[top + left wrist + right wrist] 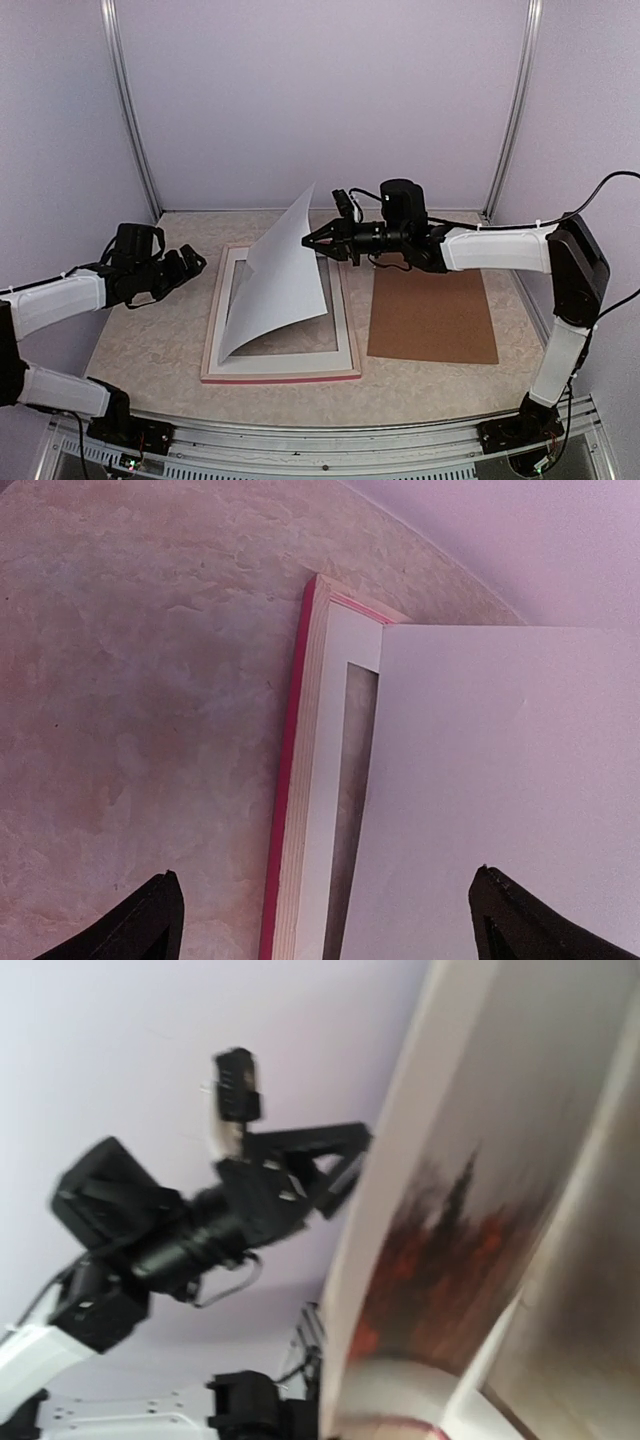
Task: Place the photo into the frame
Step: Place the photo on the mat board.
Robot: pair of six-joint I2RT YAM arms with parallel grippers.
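Marbled beige worktop [150, 350] under lilac walls carries the frame [280, 372], lying face down with its pale back up. The right pincer [308, 241] is clamped on the right edge of the photo [280, 275], which arches white side up, its lower corner resting on the frame. The left pincer [197, 262] hovers left of the frame, fingers wide apart. A brown board [432, 318] lies just right of the frame

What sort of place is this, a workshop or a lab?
Likely a robot test booth: plain walls on metal posts box in a table, with two robot arms mounted at its near edge.
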